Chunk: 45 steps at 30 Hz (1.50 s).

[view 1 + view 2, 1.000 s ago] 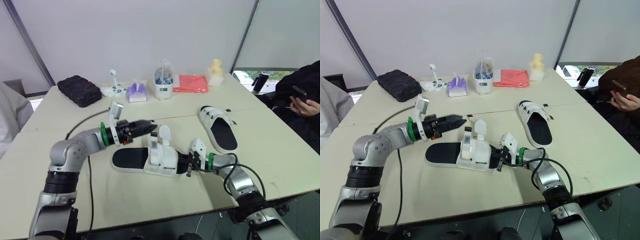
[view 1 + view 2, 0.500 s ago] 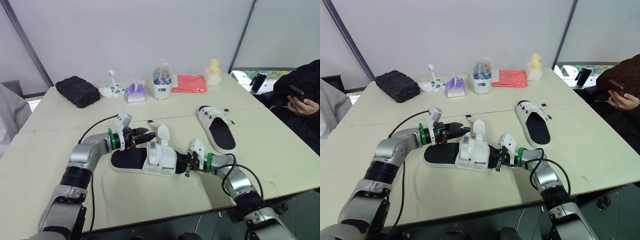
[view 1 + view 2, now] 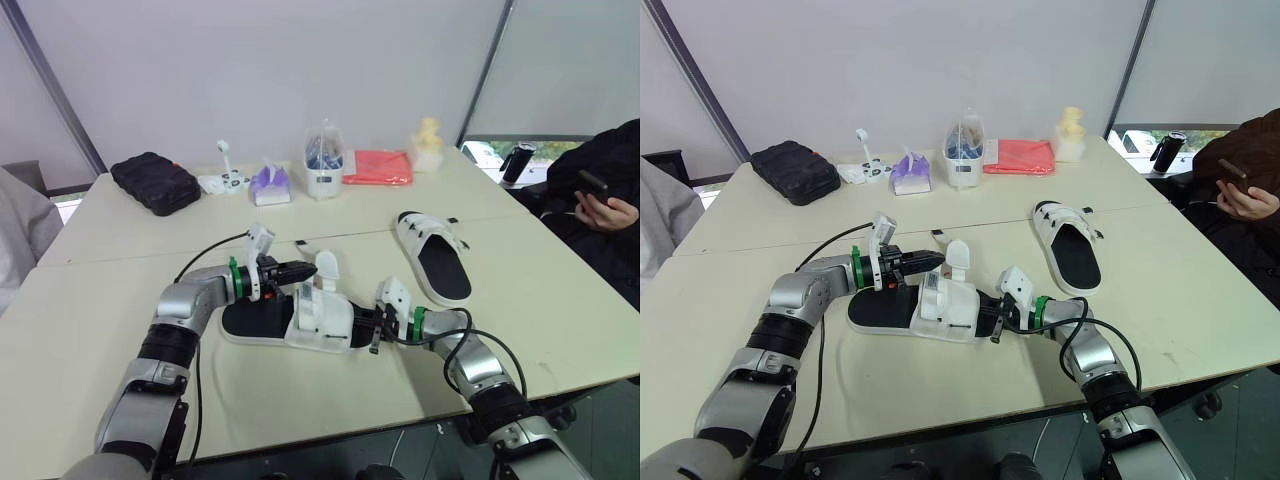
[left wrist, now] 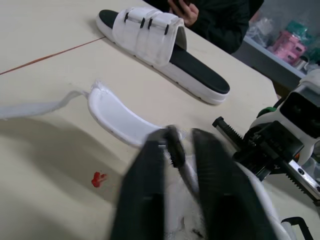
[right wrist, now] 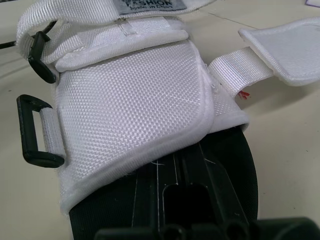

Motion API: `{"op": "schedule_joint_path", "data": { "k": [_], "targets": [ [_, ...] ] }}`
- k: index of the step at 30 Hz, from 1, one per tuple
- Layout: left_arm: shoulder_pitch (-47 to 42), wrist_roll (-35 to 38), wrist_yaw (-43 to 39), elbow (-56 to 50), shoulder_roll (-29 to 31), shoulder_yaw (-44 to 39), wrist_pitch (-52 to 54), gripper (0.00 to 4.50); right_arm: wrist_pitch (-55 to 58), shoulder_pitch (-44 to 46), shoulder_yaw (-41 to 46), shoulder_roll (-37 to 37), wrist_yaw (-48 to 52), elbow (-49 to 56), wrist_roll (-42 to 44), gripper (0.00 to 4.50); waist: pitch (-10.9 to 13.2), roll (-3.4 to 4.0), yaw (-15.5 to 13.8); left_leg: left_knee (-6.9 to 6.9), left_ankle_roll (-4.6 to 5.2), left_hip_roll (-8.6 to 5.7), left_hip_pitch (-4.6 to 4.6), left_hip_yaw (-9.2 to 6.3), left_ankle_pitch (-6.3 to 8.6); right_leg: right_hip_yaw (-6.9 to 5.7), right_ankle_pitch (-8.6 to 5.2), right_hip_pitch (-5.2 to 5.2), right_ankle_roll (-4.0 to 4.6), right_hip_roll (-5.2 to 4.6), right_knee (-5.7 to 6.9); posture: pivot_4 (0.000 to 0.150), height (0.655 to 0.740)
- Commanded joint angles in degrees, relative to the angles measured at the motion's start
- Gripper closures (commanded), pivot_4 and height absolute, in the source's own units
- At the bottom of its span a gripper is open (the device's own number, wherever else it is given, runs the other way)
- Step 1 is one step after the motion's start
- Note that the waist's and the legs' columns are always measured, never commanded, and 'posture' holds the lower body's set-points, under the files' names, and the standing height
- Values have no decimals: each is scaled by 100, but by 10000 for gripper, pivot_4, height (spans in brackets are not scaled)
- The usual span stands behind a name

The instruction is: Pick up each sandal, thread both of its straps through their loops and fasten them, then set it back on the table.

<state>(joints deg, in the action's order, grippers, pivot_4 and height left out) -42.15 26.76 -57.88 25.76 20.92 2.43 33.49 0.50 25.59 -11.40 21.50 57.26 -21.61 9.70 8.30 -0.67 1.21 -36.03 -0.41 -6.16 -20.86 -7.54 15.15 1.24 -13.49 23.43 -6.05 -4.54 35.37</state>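
The left gripper has its fingers nearly together, close to the loose strap of the near sandal, which lies on the table. The right gripper clamps the sandal's toe end. The second sandal lies well apart to the right

Near sandal at table front, far sandal behind, rightward.

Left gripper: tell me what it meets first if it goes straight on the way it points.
Most likely the raised loose strap of the near sandal, just ahead of the left gripper. Depth is unclear; they may be touching.
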Motion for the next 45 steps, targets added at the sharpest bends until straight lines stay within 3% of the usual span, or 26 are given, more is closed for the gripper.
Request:
{"op": "schedule_joint_path", "data": {
  "k": [1,10,20,29,36,39,45],
  "targets": [
    [-158,202,-126,-296,52,-216,189,44405,192,-177,-215,-45,-96,-291,-294,45000,0,0,1,0,0,0,0,0,0,0,0,0,0,0,0,1500,7400],
    [-609,1289,153,-799,-122,-1103,1212,44405,186,-183,-225,-51,-106,-309,-303,45000,1,-3,-2,-3,0,0,-1,-2,0,-1,0,0,0,0,1,1500,7400],
    [-836,-62,291,914,-297,-463,-188,44405,197,-210,-265,-79,-134,-289,-297,45000,0,-2,-36,-1,-1,-4,0,-2,0,-1,0,-1,0,0,1,1500,7400],
    [-1386,-708,-129,2473,-680,-254,-1261,44405,237,-255,-300,-114,-162,-219,-302,45000,-1,-3,-39,-1,-1,-4,0,-2,0,-8,0,-2,-1,0,-1,1500,7400],
    [-1821,-1352,76,3687,-848,-129,-2013,44405,264,-340,-332,-119,-204,-116,-308,45000,-2,-6,-48,-4,0,-6,0,-3,0,-12,0,-5,-2,-1,0,1500,7400],
    [-1738,-1866,23,3964,-871,219,-2419,44405,285,-356,-329,-121,-230,-85,-301,45000,-5,-8,-48,-3,0,-7,2,-3,0,-12,0,-8,-2,-1,0,1500,7400],
    [-1712,-2161,-48,4119,-909,241,-2595,44405,288,-378,-330,-109,-257,-53,-298,45000,-9,-14,-47,-3,1,-8,5,-4,1,-13,0,-12,-3,0,0,1500,7400]
  ]
}}
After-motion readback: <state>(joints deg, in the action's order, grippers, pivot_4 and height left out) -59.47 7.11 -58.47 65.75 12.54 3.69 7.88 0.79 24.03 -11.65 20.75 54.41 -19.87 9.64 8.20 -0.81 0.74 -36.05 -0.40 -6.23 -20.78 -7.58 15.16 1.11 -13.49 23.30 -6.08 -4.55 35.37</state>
